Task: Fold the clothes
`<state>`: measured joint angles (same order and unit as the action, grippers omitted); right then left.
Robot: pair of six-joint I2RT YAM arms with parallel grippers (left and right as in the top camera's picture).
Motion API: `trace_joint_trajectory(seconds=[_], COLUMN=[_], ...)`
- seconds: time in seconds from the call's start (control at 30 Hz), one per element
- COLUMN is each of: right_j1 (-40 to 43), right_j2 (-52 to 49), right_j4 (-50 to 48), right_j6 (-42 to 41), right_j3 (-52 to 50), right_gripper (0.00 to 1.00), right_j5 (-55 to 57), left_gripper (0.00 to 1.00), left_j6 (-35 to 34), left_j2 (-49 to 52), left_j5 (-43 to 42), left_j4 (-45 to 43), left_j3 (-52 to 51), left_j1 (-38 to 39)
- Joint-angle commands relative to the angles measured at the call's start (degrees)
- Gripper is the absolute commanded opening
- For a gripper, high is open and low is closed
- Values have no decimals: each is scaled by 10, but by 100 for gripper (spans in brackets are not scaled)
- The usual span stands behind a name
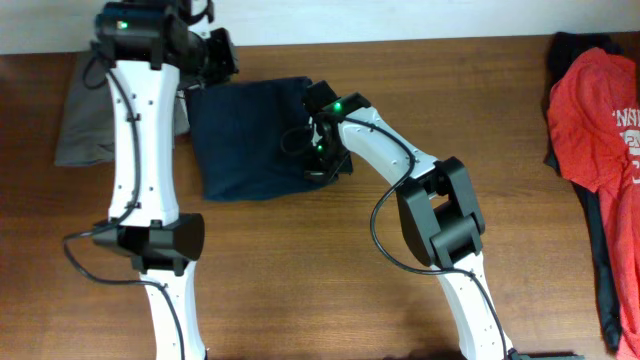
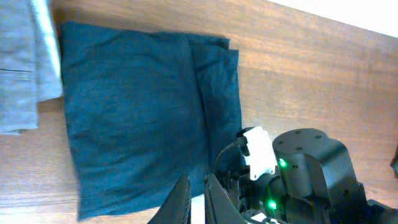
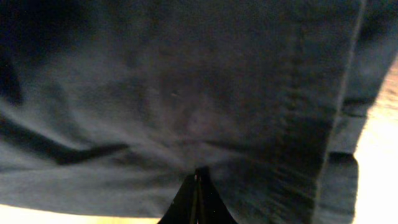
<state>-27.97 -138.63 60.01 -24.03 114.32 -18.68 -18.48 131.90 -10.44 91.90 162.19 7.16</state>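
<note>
The table [image 1: 300,280] carries a folded navy garment [image 1: 250,140] at far centre, with a grey garment [image 1: 85,125] just left of it. Only the overhead view shows the red T-shirt [image 1: 595,120] at far right. The left fingers [image 2: 174,202] hover slightly parted above the navy cloth. The right fingers [image 3: 185,211], pressed together, meet its seamed edge, perhaps nipping it.

Setting reads as a robotics lab bench. Left arm [image 1: 140,150] and right arm [image 1: 445,215], white and black with loose cables [image 1: 373,222], stand at a wood-grain table [image 1: 300,260]; clothes [image 1: 255,135] lie spread on it.
</note>
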Motion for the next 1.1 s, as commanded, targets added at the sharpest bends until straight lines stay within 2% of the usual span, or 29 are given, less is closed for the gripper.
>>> trace_joint_trajectory(seconds=[0.0, 0.1, 0.3, 0.33, 0.37, 0.4, 0.43, 0.47, 0.5, 0.73, 0.9, 1.07], right_j1=[24, 45, 97, 101, 100, 99, 96, 90, 85, 27, 0, -10], right_j2=[8, 26, 47, 50, 54, 58, 59, 59, 59, 41, 15, 2], right_j4=[13, 21, 61, 64, 64, 62, 59, 55, 51, 5, -36, -39], right_j6=[-2, 2, 47, 68, 83, 91, 93, 92, 92, 42, 61, 62], right_j3=[23, 35, 75, 82, 88, 93, 96, 100, 100, 94, 93, 93], right_gripper=[4, 4, 4, 8, 14, 25, 42, 64, 68, 68, 67, 68], right_j5=[-4, -4, -9, -25, -46, -68, -82, -102, -115, -126, -118, -23], left_gripper=[5, 2, 2, 2, 3, 7, 10, 15, 20, 61, 65, 65], left_j6=[-4, -4, 1, 1, 1, 1, 0, 0, 0, 1, 1, 1], left_j2=[36, 53, 61, 61, 61, 61, 61, 61, 61, 61, 61, 61], left_j5=[2, 2, 5, 15, 29, 43, 50, 56, 56, 56, 56, 58], left_j4=[-1, -1, -5, -5, -5, -5, -5, -5, -5, 10, 30, 34], left_j3=[9, 9, 9, 9, 9, 9, 9, 9, 9, 9, 9, 9], left_j1=[13, 24, 23, 23, 23, 23, 21, 18, 16, -7, -19, -21])
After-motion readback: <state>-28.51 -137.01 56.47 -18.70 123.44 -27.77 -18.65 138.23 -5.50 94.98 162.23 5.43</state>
